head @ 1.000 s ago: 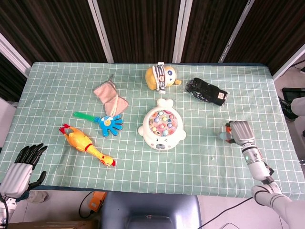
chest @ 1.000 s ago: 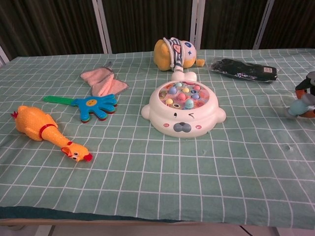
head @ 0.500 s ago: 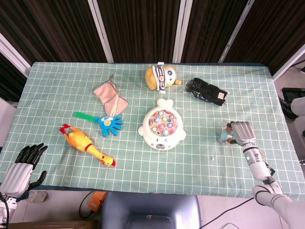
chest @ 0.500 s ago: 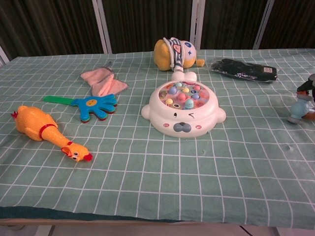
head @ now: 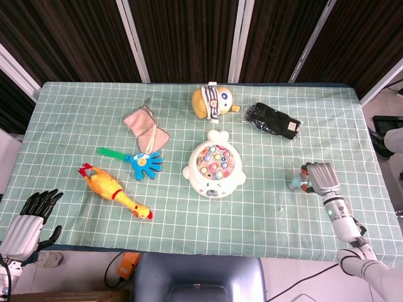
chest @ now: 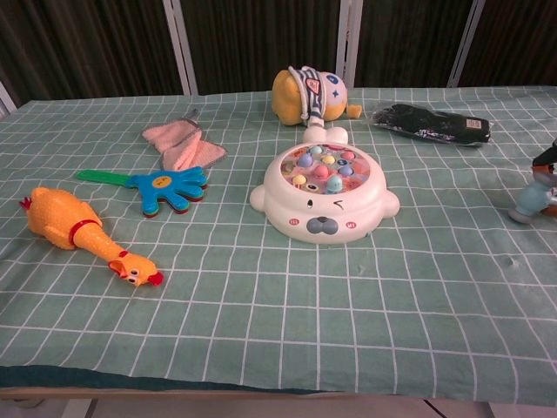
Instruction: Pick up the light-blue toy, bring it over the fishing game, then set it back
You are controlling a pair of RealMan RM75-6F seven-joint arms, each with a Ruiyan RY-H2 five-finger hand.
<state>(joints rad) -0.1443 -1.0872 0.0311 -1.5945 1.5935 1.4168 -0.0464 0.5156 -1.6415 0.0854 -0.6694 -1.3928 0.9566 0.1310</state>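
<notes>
On the green checked tablecloth, bare squares separate the white round fishing game from the small light-blue toy near the right edge, where the right hand grips it, while only the head view shows the left hand, fingers apart and empty, off the front-left corner.

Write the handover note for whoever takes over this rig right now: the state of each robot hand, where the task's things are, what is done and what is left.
Left robot hand: open, idle at the near left table edge.
Right robot hand: around the light-blue toy at the table's right side; the toy's base looks to be on the cloth, and the grip cannot be judged.
Fishing game: mid-table, well left of the toy.
Done: cannot tell from this moment alone.
Left: confirm whether the carry over the game has happened; if so, let go and withdraw.
</notes>
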